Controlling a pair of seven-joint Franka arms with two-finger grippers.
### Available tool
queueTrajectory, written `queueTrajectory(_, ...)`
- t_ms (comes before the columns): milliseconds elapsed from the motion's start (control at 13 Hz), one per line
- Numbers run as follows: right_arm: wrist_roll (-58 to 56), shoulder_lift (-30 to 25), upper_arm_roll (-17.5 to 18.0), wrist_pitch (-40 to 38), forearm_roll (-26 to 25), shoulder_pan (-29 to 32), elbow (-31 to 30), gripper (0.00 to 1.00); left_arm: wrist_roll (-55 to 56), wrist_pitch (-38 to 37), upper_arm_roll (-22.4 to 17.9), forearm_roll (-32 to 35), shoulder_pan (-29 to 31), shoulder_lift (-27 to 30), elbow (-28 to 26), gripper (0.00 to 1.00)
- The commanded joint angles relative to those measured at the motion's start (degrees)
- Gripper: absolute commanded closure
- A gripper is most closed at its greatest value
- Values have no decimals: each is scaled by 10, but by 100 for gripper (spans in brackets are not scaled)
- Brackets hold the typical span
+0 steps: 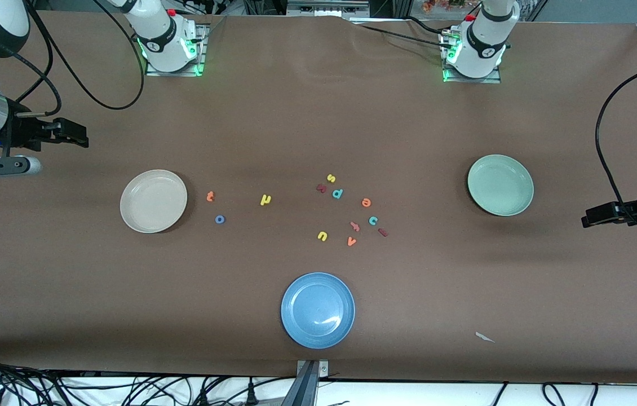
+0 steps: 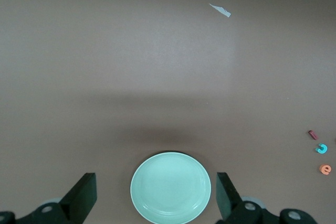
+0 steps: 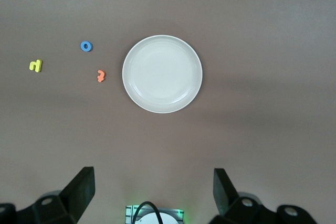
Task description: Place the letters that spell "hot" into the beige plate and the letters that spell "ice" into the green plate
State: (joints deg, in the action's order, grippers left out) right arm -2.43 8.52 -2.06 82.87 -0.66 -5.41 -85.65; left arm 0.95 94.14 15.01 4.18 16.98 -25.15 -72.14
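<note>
1. the beige plate [image 1: 153, 201] sits toward the right arm's end of the table, the green plate [image 1: 500, 185] toward the left arm's end.
2. the t [image 1: 211, 196], o [image 1: 220, 219] and h [image 1: 265, 199] lie on the table just beside the beige plate, the o nearest the front camera.
3. the e [image 1: 367, 202], c [image 1: 373, 220] and i [image 1: 383, 232] lie in a row between the plates, closer to the green plate.
4. another plate [image 1: 318, 309] lies nearest the front camera.

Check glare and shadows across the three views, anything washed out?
Front view: a white glint on the blue plate, nothing washed out. Left wrist view: a soft dark band of shadow on the cloth by the green plate. Right wrist view: even light, beige plate sharp.
</note>
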Motion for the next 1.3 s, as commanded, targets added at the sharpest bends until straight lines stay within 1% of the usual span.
queueTrajectory(0, -2, -9, -2, -2, 12, 2, -10, 0, -4, -4, 1, -5, 3, 7, -3, 0)
queueTrajectory(307, -2, -9, -2, -2, 12, 2, -11, 0, -4, -6, 3, -4, 2, 8, -3, 0)
queueTrajectory(614, -3, -9, -5, -2, 12, 1, -10, 0, 0, -27, 7, -5, -2, 12, -3, 0)
queueTrajectory(844, -5, -9, -6, -2, 13, 1, -10, 0, 37, -32, 10, -5, -3, 12, -3, 0)
queueTrajectory(1228, -5, -9, -6, -2, 13, 1, -10, 0, 41, -33, 7, -3, -10, 12, -2, 0)
